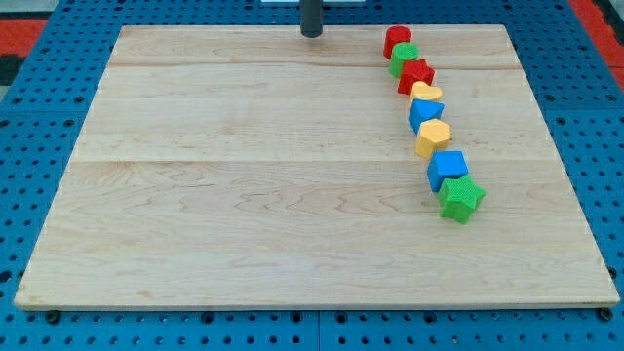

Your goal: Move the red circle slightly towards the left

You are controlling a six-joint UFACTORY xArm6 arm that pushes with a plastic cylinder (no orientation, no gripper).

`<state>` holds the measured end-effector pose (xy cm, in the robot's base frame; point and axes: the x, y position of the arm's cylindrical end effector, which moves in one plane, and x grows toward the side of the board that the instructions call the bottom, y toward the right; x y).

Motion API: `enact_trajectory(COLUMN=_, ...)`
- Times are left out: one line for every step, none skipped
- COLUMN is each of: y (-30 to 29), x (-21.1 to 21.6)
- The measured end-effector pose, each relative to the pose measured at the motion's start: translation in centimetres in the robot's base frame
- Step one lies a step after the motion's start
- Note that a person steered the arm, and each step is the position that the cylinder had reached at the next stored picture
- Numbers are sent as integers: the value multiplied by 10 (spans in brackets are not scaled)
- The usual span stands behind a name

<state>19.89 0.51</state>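
Note:
The red circle (396,40) sits at the view's top right, at the head of a curved line of blocks. Below it come a green block (405,57), a red star-like block (416,76), a yellow heart (426,94), a blue block (425,113), a yellow hexagon (434,137), a blue cube (448,169) and a green star (460,199). The blocks touch or nearly touch each other. My tip (311,32) is at the board's top edge, well to the left of the red circle and apart from all blocks.
The wooden board (244,195) lies on a blue perforated table (39,127). A red area shows at the view's top left corner (15,29) and top right corner (600,19).

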Motion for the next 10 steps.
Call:
enact_trajectory(y=31, x=-6)
enact_trajectory(y=47, x=-7)
enact_trajectory(y=95, x=-6)
enact_trajectory(y=111, x=-7)
enact_trajectory(y=160, x=-6)
enact_trajectory(y=172, x=-4)
enact_trajectory(y=138, x=16)
enact_trajectory(y=131, x=28)
enact_trajectory(y=128, x=28)
enact_trajectory(y=69, x=28)
